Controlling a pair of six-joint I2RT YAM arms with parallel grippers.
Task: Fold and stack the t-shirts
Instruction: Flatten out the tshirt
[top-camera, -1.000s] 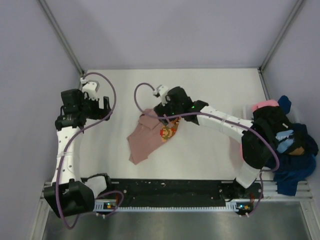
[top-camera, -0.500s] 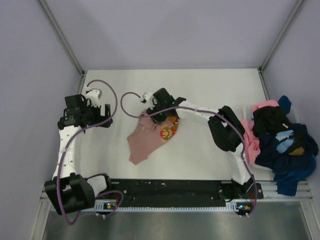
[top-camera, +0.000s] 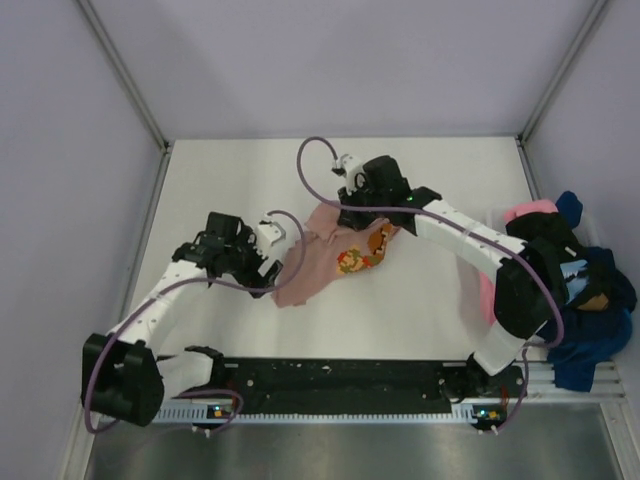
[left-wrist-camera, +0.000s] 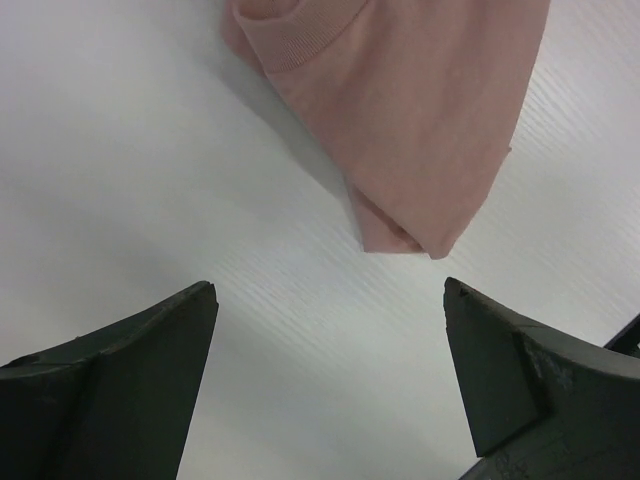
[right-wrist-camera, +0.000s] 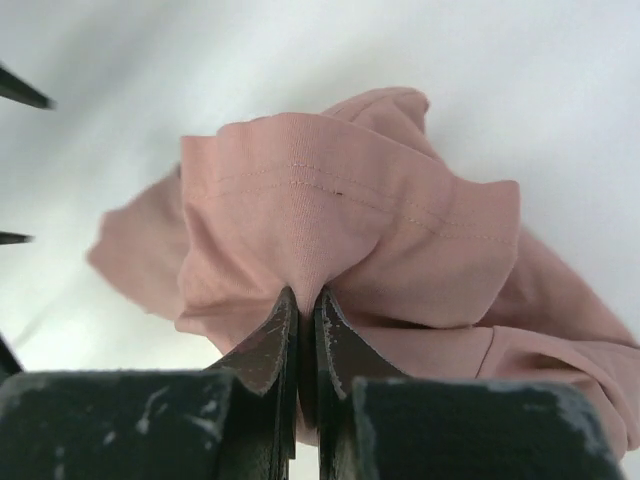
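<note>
My left gripper (left-wrist-camera: 330, 300) hangs with jaws spread wide just short of the near corner of the dusty-pink t-shirt (left-wrist-camera: 420, 120). The shirt lies ahead of it on the table (top-camera: 400, 310), untouched at this end. Its long axis runs diagonally from that near-left corner away to the far right (the pixel figure (top-camera: 362, 252) sits about midway). At the far end my right gripper (right-wrist-camera: 305, 300) is pinched tight on a bunched hem. I judge the near corner is my left arm's to take.

Rose-pink t-shirt (top-camera: 320, 257) bunched at centre, other shirts (top-camera: 598, 345) heaped far right
</note>
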